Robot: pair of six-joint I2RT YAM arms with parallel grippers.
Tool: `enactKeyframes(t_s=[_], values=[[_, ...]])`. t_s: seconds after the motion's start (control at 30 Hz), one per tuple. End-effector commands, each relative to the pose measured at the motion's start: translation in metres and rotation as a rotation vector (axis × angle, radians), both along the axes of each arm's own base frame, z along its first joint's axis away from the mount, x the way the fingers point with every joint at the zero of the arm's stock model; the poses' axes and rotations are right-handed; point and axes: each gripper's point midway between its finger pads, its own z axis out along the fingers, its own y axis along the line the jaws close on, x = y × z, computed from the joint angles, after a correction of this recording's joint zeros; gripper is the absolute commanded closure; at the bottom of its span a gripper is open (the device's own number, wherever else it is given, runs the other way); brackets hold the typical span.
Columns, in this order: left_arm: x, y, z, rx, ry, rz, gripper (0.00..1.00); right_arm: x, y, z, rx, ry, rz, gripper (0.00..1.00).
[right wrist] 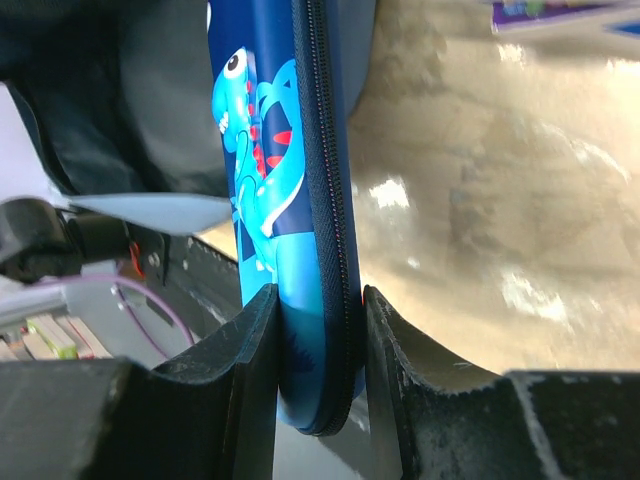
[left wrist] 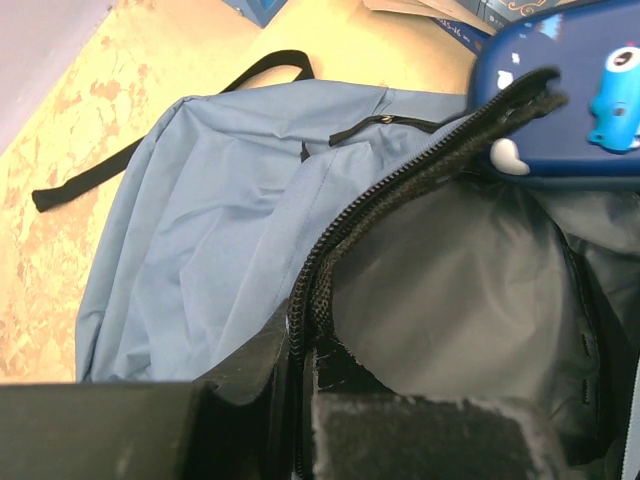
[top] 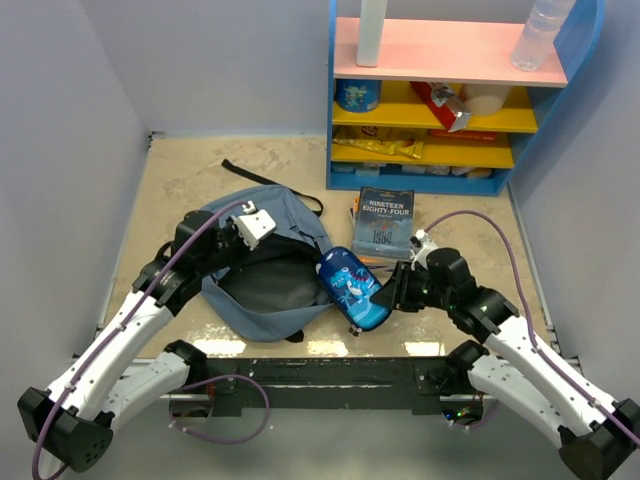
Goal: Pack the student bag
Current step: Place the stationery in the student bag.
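Left gripper [top: 252, 232] is clamped shut on the zipper edge of the student bag [top: 262, 285]. The bag is laid left of centre on the table [top: 190, 180], mouth open, dark lining exposed. A blue dinosaur pencil case [top: 352, 288] is seen at the bag's right rim, pinched across its thickness by the right gripper [top: 393, 290], jaws partly closed around it. Behind it: a book [top: 384, 222], "NINETEEN EIGHTY-FOUR". A second book beneath is mostly hidden. Shelf [top: 450, 45] labels can't be read. A bottle [top: 540, 35] is cut off at the top.
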Motion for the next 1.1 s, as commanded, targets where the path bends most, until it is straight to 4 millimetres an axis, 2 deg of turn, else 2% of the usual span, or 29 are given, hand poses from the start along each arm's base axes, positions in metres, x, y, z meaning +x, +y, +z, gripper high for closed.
enactKeyframes(t_s=[0.0, 0.07, 0.17, 0.2, 0.23, 0.4, 0.43, 0.47, 0.53, 0.57, 0.63, 0.67, 0.7, 0.77, 0.8, 0.87, 0.9, 1.0, 1.03, 1.07], values=[[0.009, -0.007, 0.028, -0.077, -0.095, 0.002, 1.00, -0.012, -0.013, 0.021, -0.047, -0.030, 0.023, 1.00], [0.009, -0.006, 0.025, -0.074, -0.095, 0.007, 1.00, -0.015, -0.012, 0.021, -0.038, -0.027, 0.029, 1.00], [0.005, -0.011, 0.027, -0.095, -0.084, -0.024, 1.00, -0.014, 0.001, 0.019, 0.021, -0.008, 0.059, 1.00], [0.000, -0.018, 0.029, -0.115, -0.074, -0.067, 1.00, -0.007, 0.009, 0.023, 0.049, -0.031, 0.069, 1.00], [-0.002, -0.022, 0.032, -0.125, -0.071, -0.093, 1.00, -0.004, 0.014, 0.015, 0.045, 0.001, 0.077, 1.00], [-0.013, -0.036, 0.068, -0.203, -0.079, -0.188, 1.00, 0.013, 0.039, 0.018, 0.090, 0.001, 0.129, 1.00], [-0.018, -0.041, 0.072, -0.217, -0.071, -0.221, 1.00, 0.015, 0.043, 0.022, 0.090, -0.010, 0.137, 1.00], [-0.032, -0.051, 0.077, -0.247, -0.046, -0.310, 1.00, 0.020, 0.045, 0.018, 0.079, 0.000, 0.135, 1.00], [-0.051, -0.062, 0.077, -0.275, -0.016, -0.429, 1.00, 0.034, 0.045, 0.018, 0.052, -0.019, 0.092, 1.00], [-0.071, -0.070, 0.073, -0.300, 0.036, -0.531, 1.00, 0.044, 0.048, 0.013, 0.042, -0.023, 0.075, 1.00], [-0.081, -0.073, 0.067, -0.305, 0.059, -0.588, 1.00, 0.060, 0.053, 0.011, 0.051, -0.036, 0.017, 1.00], [-0.089, -0.072, 0.057, -0.295, 0.087, -0.616, 1.00, 0.075, 0.059, 0.020, 0.089, -0.087, -0.011, 1.00], [-0.091, -0.070, 0.052, -0.283, 0.094, -0.620, 1.00, 0.085, 0.061, 0.013, 0.074, -0.082, -0.048, 1.00], [-0.094, -0.065, 0.039, -0.242, 0.103, -0.623, 1.00, 0.110, 0.069, 0.032, 0.079, -0.141, -0.102, 1.00], [-0.096, -0.064, 0.036, -0.233, 0.101, -0.631, 1.00, 0.119, 0.075, 0.025, 0.054, -0.133, -0.108, 1.00], [-0.099, -0.066, 0.033, -0.244, 0.110, -0.649, 1.00, 0.143, 0.085, 0.043, 0.078, -0.193, -0.147, 1.00], [-0.099, -0.066, 0.033, -0.249, 0.117, -0.646, 1.00, 0.151, 0.089, 0.035, 0.062, -0.184, -0.162, 1.00], [-0.098, -0.066, 0.034, -0.238, 0.108, -0.649, 1.00, 0.176, 0.096, 0.038, 0.038, -0.244, -0.227, 1.00], [-0.098, -0.065, 0.033, -0.234, 0.110, -0.649, 1.00, 0.184, 0.096, 0.027, -0.002, -0.248, -0.246, 1.00], [-0.098, -0.064, 0.030, -0.228, 0.119, -0.644, 1.00, 0.192, 0.096, 0.027, -0.002, -0.271, -0.274, 1.00]])
